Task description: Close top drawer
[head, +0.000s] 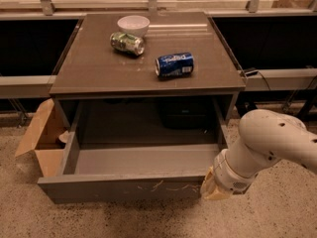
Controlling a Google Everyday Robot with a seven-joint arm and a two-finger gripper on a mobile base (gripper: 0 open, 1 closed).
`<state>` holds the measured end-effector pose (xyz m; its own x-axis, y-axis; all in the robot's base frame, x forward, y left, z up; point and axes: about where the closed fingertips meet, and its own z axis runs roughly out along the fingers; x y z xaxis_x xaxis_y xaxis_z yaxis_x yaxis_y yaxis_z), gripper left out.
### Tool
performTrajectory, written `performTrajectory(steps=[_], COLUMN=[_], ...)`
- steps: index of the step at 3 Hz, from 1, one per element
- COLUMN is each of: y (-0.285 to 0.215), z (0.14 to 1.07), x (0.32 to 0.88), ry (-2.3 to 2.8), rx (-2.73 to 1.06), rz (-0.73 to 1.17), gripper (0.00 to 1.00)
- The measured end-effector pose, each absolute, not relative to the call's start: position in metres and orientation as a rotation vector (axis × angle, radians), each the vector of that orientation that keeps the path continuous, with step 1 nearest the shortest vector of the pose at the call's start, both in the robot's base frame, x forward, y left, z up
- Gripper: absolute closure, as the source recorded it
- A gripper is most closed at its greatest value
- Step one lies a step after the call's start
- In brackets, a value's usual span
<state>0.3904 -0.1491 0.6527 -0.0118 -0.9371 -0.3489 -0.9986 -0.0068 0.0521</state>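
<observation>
While the top drawer (129, 188) stands wide open under the tabletop (94, 73), the white arm (272, 143) bends down from the right, its pincer (214, 185) at the right end of the scratched front; its grip cannot be told. A blue can (174, 64), a green can (127, 42) and a white bowl (133, 24) sit on top, and a cardboard box (37, 138) stands to the left.

The blue can (174, 64), lying on its side in the upper middle of the frame, carries white lettering that is too unclear to read. The green can (128, 42) to its upper left shows print but no legible word. The gripper (212, 186), lower right at the right end of the top drawer (124, 188) front, shows no readable marking.
</observation>
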Motion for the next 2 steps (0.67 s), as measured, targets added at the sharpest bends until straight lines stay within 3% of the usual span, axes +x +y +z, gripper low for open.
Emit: performTrajectory(steps=[2], y=[-0.1527], z=[0.6475], x=[0.4016], ry=[2.054], rx=[-2.015], rz=[0.423], gripper=[0.13])
